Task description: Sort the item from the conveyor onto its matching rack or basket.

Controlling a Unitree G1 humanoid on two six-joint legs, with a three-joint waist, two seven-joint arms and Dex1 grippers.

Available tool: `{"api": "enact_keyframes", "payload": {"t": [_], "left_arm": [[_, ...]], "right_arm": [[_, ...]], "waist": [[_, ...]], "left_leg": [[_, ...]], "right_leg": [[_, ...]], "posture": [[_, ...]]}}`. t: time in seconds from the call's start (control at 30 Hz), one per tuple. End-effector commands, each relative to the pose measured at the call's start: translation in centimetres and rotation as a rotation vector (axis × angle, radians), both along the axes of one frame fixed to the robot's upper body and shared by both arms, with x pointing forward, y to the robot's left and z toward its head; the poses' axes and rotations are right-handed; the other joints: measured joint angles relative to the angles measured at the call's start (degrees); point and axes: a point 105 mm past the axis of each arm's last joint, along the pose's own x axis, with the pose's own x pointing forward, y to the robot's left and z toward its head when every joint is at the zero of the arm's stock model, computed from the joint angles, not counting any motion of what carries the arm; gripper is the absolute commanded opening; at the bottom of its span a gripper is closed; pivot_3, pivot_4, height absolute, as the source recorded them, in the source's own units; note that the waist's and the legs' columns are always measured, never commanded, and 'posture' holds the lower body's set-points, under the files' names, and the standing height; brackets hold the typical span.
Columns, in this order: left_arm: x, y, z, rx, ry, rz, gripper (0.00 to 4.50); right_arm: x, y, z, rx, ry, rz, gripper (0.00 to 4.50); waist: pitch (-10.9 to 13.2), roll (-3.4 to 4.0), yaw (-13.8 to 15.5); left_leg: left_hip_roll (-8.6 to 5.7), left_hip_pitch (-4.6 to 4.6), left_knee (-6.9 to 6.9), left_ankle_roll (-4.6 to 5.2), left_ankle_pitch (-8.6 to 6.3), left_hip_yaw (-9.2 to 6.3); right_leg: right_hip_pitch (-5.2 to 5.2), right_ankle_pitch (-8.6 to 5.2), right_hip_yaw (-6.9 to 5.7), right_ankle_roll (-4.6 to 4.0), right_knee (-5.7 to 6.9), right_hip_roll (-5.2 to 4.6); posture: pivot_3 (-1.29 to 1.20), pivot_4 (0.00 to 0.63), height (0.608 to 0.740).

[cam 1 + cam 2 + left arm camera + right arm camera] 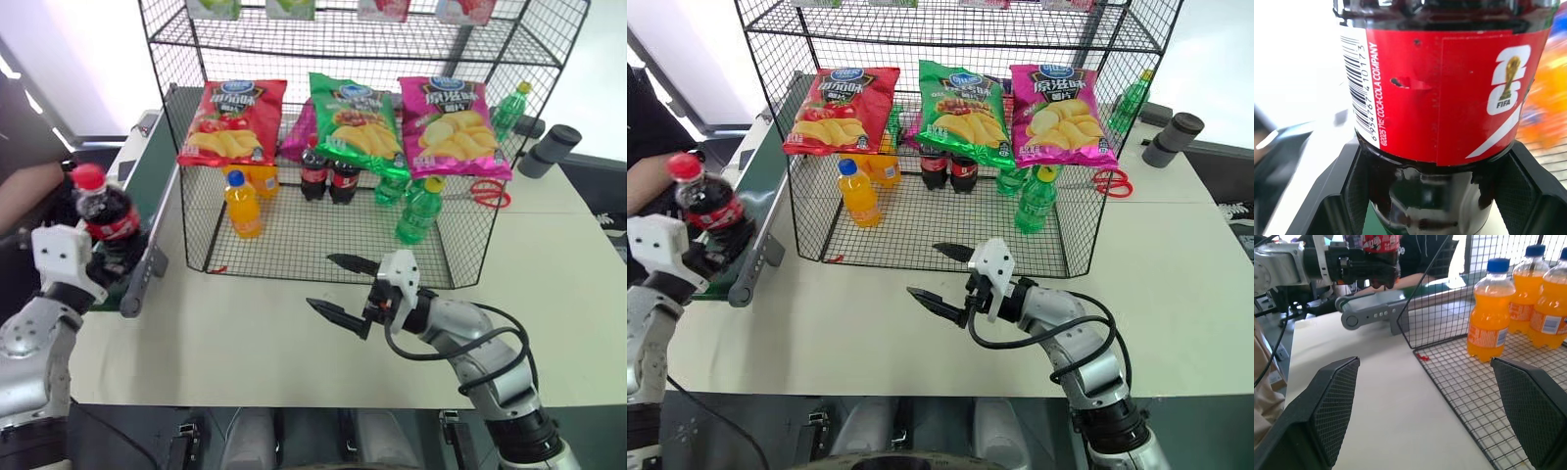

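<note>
The item, a small cola bottle [103, 213] with a red cap and red label, stands upright in my left gripper [113, 250], which is shut on its lower body above the conveyor's near end. In the left wrist view the bottle [1449, 98] sits between both black fingers [1347, 196]. The conveyor [147, 269] is a dark green belt in a grey frame, running along the rack's left side. The black wire rack [294, 250] stands at the table's middle back. My right gripper [338, 289] is open and empty over the table, in front of the rack.
Red, green and pink chip bags [355, 122] hang on the rack. Inside it stand orange soda bottles [243, 206], cola bottles [328, 176] and green bottles [419, 211]. Red scissors [490, 193] and a grey cylinder [549, 150] lie at back right. A person's arm [29, 191] is at far left.
</note>
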Motion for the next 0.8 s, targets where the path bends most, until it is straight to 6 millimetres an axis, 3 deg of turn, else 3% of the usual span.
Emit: {"api": "enact_keyframes", "payload": {"t": [0.03, 0.1, 0.23, 0.47, 0.63, 0.8], "left_arm": [[-1.0, -5.8, 0.3, 0.02, 0.032, -0.273, 2.87], [-1.5, -9.3, -1.2, 0.049, 0.08, -0.417, 2.87], [-1.2, -14.1, -2.4, 0.036, 0.074, -0.574, 2.87], [-1.1, -19.5, -2.4, 0.029, 0.046, -0.809, 2.87], [-1.5, -21.0, -2.5, 0.031, 0.05, -0.909, 2.87], [-1.7, -21.3, -2.5, 0.036, 0.048, -0.935, 2.87]], "right_arm": [[-0.2, 0.2, 1.8, 0.043, -0.036, 0.03, 4.5], [0.1, 0.4, 2.4, 0.069, -0.031, 0.024, 4.5], [0.2, 0.7, 2.6, 0.081, -0.026, 0.02, 4.5], [0.0, 0.4, 3.1, 0.086, -0.032, -0.002, 4.5], [0.0, 0.2, 3.2, 0.089, -0.035, -0.038, 4.5], [-0.3, 0.2, 3.3, 0.098, -0.029, -0.044, 4.5]], "waist": [[0.0, 0.01, -0.1], [0.0, 0.09, -0.2], [0.0, 0.11, 0.2], [0.0, 0.11, 0.3], [0.0, 0.11, 0.2], [0.0, 0.11, 0.3]], "left_leg": [[-0.01, 0.0, -0.03, 0.0, 0.0, 0.0], [-0.01, 0.02, -0.1, 0.01, 0.01, 0.01], [0.0, 0.02, -0.13, 0.03, 0.02, 0.03], [0.0, -0.01, 0.01, 0.06, 0.04, 0.03], [0.04, -0.02, 0.06, 0.08, 0.04, 0.03], [0.05, -0.02, 0.13, 0.09, 0.04, 0.01]], "right_leg": [[0.0, 0.0, 0.0, 0.0, -0.02, 0.0], [-0.04, 0.0, 0.0, 0.0, -0.01, 0.0], [-0.09, 0.02, -0.01, 0.03, 0.05, 0.06], [-0.03, 0.11, -0.02, 0.21, 0.09, 0.23], [-0.03, 0.13, -0.01, 0.27, 0.12, 0.42], [-0.03, 0.13, 0.0, 0.28, 0.18, 0.63]], "posture": [[0.0, 0.15, 0.74], [0.0, 0.15, 0.74], [0.0, 0.15, 0.74], [0.0, 0.15, 0.74], [0.0, 0.15, 0.74], [0.0, 0.15, 0.74]]}}
